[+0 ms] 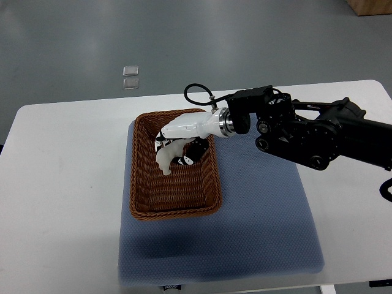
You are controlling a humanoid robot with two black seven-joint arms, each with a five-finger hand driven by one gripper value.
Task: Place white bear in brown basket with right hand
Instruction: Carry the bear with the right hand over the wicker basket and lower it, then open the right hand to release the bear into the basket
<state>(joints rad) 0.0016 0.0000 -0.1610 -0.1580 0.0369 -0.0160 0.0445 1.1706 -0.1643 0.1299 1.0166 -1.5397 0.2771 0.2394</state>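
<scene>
The brown wicker basket (147,202) sits on the left part of a blue mat. My right hand (174,147) reaches in from the right, over the far half of the basket. Its white fingers (165,160) curl downward into the basket around the white bear (185,158). The bear is a small white toy. It is mostly in view on the near side of the hand, low inside the basket, and I cannot tell whether it touches the basket floor. The left arm is out of view.
The blue mat (263,220) covers the middle of the white table (61,184). The black right forearm (318,138) crosses the table's far right. Two small clear squares (130,76) lie on the grey floor beyond the table.
</scene>
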